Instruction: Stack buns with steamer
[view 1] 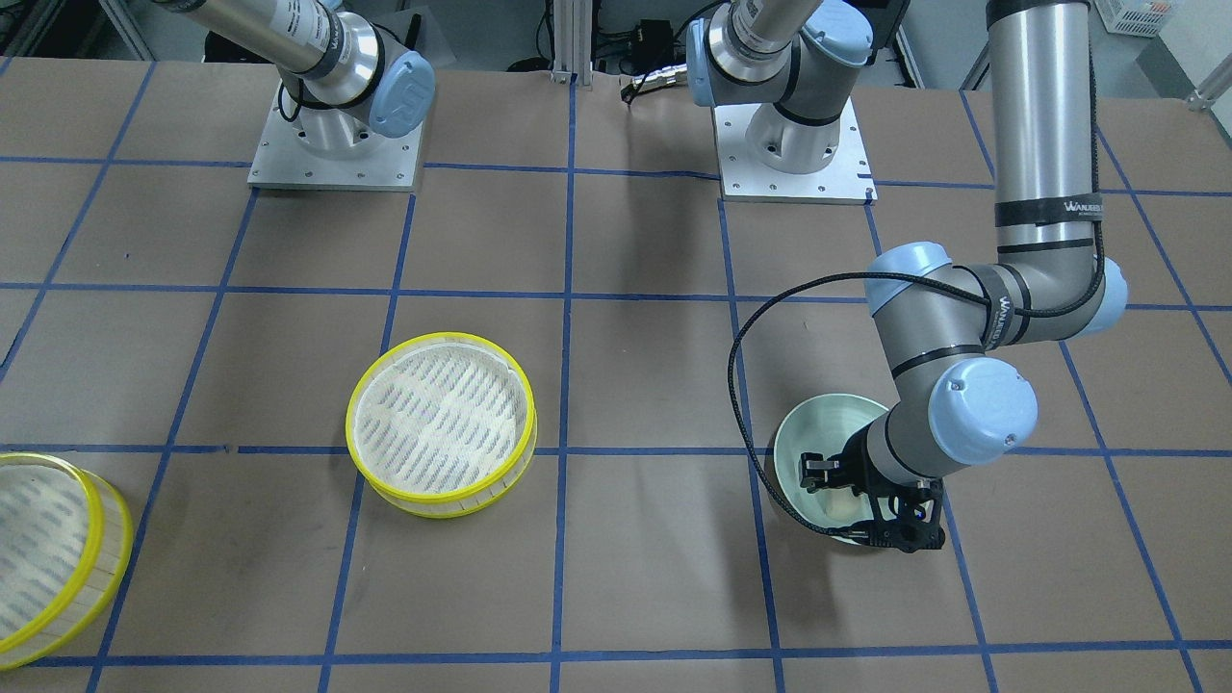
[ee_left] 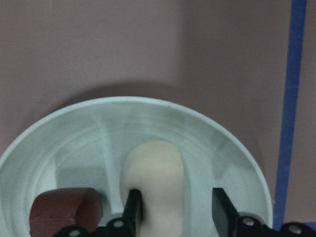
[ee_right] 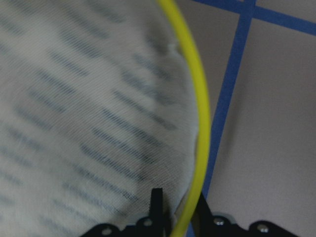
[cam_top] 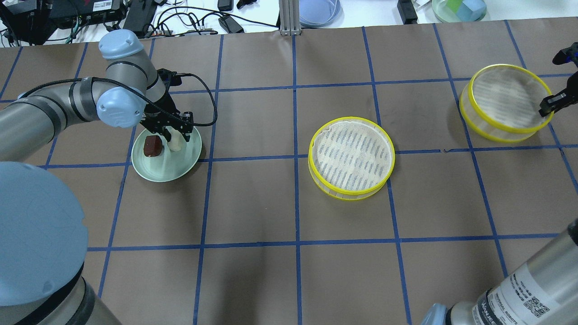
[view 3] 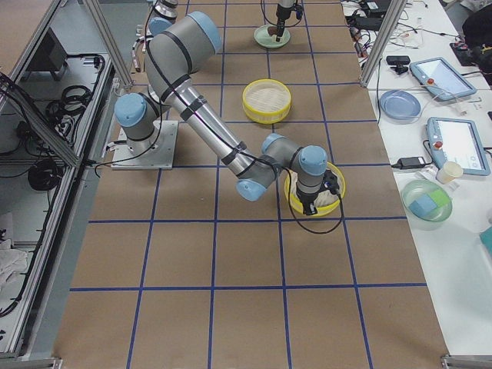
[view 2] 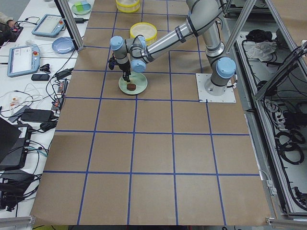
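The cream-white bun [ee_left: 155,182] and the dark reddish-brown bun [cam_top: 152,146] lie in a pale green plate [cam_top: 167,169]. My left gripper [ee_left: 175,202] is down in the plate and open. Its fingers straddle the cream bun, one touching it and the other with a gap. One steamer tray [cam_top: 351,158] sits flat at mid-table and holds nothing. The second steamer tray [cam_top: 505,101] is at the far right and looks tilted. My right gripper [ee_right: 177,207] is closing on its yellow rim [ee_right: 200,123].
Blue tape lines grid the brown table. The two arm bases [view 1: 335,144] stand at the robot's side of the table. Bowls, cables and tablets lie beyond the far edge [cam_top: 316,11]. Bare table lies between the plate and the middle tray.
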{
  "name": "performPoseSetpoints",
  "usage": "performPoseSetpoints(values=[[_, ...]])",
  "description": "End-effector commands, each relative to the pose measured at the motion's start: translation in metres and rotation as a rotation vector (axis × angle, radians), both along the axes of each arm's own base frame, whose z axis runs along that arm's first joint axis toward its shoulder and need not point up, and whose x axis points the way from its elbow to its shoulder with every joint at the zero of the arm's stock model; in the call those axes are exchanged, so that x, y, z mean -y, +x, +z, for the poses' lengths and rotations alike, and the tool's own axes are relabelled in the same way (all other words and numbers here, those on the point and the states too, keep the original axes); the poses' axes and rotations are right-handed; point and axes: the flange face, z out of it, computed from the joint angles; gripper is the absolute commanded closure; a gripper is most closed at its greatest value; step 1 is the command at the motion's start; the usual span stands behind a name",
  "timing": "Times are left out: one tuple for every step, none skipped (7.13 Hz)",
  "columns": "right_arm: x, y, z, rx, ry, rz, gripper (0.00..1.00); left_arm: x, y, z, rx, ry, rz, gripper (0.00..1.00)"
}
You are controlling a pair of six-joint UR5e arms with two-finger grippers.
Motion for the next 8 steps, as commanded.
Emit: performPoseSetpoints(values=[[-0.002,-0.003,0.006,0.003,0.004,-0.006,1.00,-0.001,-0.001,0.014,-0.003,-0.024,-0.019,0.96],[0.000,-0.004,0.015,-0.002,-0.005,-0.006,1.00,-0.001,0.001,0.017,0.006,-0.026,-0.025,1.00],[-0.005,0.000,0.043,0.003,0.001,-0.012,1.00,-0.002,0.000,0.020,0.008,-0.028,-0.028,1.00],[-0.012,0.005,0.075,0.007,0.004,-0.025,1.00,0.000,-0.003,0.037,0.013,-0.051,-0.033,1.00],[-0.017,0.009,0.102,0.017,0.014,-0.038,1.00,-0.007,-0.014,0.059,0.013,-0.059,-0.022,1.00],[-0.023,0.017,0.114,0.047,0.038,-0.044,1.00,-0.015,-0.037,0.087,0.010,-0.054,0.014,1.00],[-0.025,0.019,0.116,0.054,0.039,-0.039,1.00,-0.024,-0.075,0.115,0.025,-0.082,0.068,1.00],[-0.030,0.028,0.137,0.027,0.025,-0.029,1.00,-0.039,-0.123,0.133,0.026,-0.087,0.122,1.00]])
